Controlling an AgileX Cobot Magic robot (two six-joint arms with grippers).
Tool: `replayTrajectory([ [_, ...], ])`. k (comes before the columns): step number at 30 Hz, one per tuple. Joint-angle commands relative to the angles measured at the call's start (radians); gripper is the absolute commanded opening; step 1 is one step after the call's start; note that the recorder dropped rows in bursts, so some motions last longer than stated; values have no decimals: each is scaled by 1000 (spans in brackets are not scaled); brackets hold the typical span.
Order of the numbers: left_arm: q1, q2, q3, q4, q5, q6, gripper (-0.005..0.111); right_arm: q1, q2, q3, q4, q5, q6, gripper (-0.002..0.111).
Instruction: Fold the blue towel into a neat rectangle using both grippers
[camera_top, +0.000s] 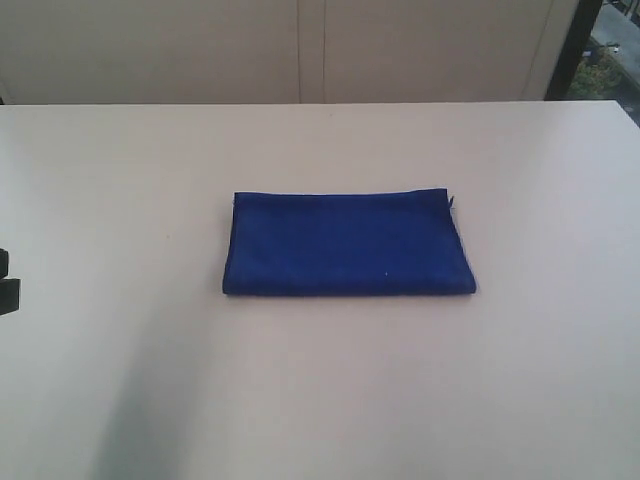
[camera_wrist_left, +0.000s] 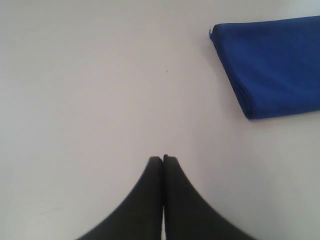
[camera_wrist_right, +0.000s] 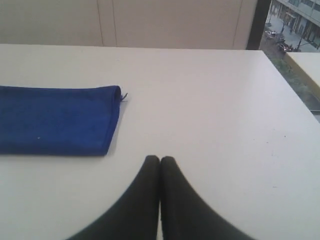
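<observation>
Left wrist view puts my left end effector (camera_wrist_left: 163, 158) nearest, its two black fingers pressed together tip to tip, clenched on nothing above the bare pale worktop (camera_wrist_left: 100, 100). Past it lies the blue towel (camera_wrist_left: 272, 65), folded into a flat rectangle and well apart from my fingers. My right end effector (camera_wrist_right: 159, 158) is likewise clenched and empty over the worktop, with the towel's short end near but not touching it. A tiny loose thread (camera_wrist_right: 124, 96) sticks out at the far corner of that end. From the exterior camera the towel sits near the middle of the worktop, long sides running left to right. Beyond the worktop's far edge stands a beige panelled wall (camera_top: 300, 50), with a window (camera_wrist_right: 292, 25) at its right end.
</observation>
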Motion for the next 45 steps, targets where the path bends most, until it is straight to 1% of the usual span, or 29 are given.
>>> replayTrajectory([
  [1, 0, -9, 6, -11, 0, 4, 0, -2, -6, 35, 4, -18, -7, 0],
  [10, 0, -9, 6, -11, 0, 4, 0, -2, -6, 75, 4, -43, 0, 0],
  [45, 0, -9, 6, -11, 0, 4, 0, -2, -6, 75, 4, -56, 11, 0],
])
